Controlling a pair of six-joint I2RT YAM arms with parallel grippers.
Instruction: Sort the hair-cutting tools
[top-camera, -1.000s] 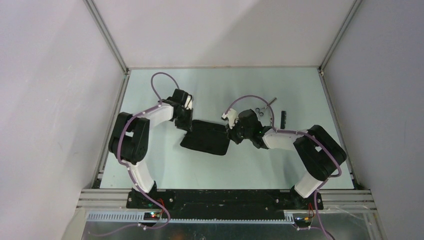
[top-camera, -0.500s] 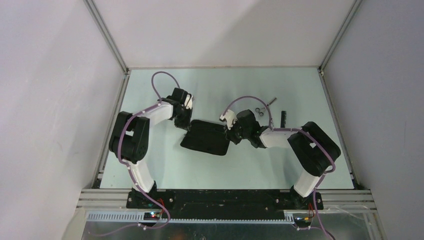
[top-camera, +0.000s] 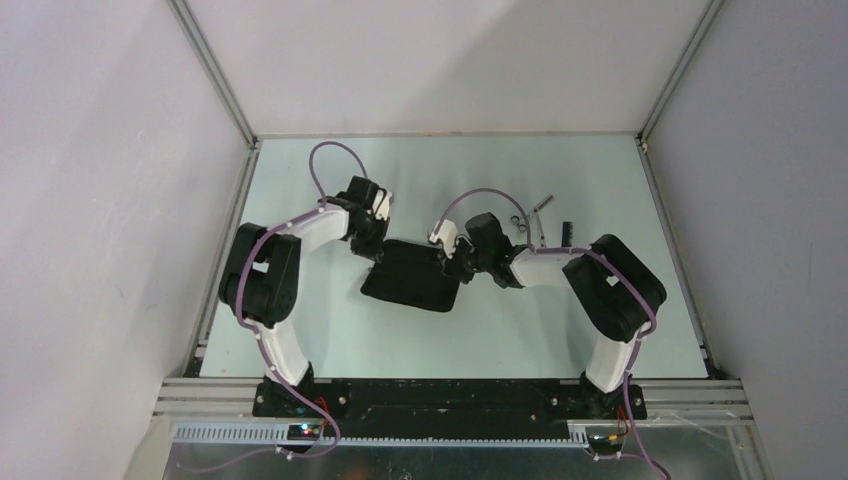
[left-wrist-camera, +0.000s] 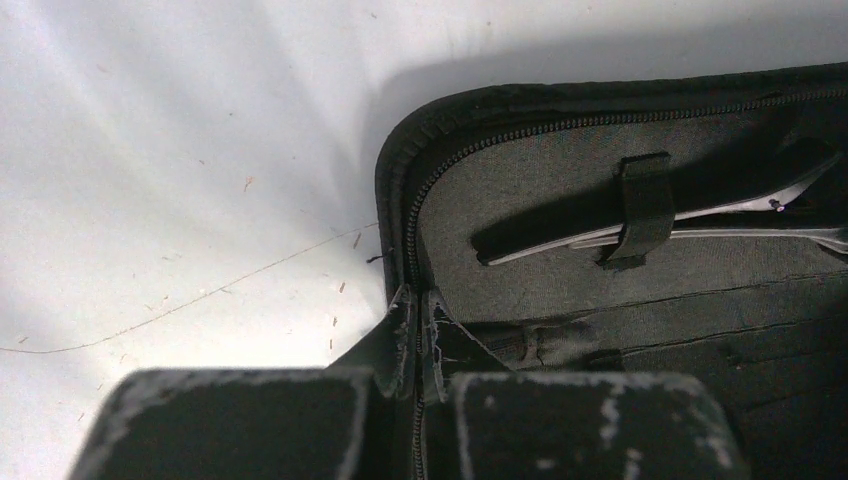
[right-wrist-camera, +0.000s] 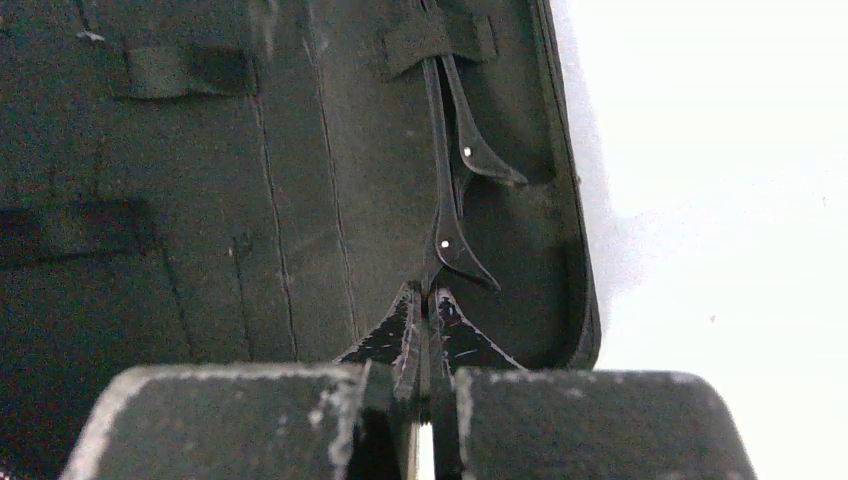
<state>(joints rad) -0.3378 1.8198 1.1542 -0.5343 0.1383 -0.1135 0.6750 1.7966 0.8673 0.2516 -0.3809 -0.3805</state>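
Observation:
The black zip case (top-camera: 405, 285) lies open in the middle of the table. My left gripper (top-camera: 377, 252) is shut on its zip edge near the far left corner (left-wrist-camera: 418, 325). My right gripper (top-camera: 447, 262) is over the case's right edge, shut on the tail of a thin black clip (right-wrist-camera: 450, 250). The clip lies beside a second clip (right-wrist-camera: 470, 150) under an elastic strap (right-wrist-camera: 432, 38). Both clips also show under the strap in the left wrist view (left-wrist-camera: 720, 215). Silver scissors (top-camera: 524, 216) and a black comb (top-camera: 566, 232) lie on the table to the right of the case.
The pale table (top-camera: 330, 330) is walled on the left, right and back. Other elastic straps (right-wrist-camera: 185, 70) line the inside of the case. The right arm's elbow (top-camera: 615, 285) stands close to the comb.
My right arm has swung left and its gripper has turned a little at the case's right edge. My left gripper has stayed at the case's corner.

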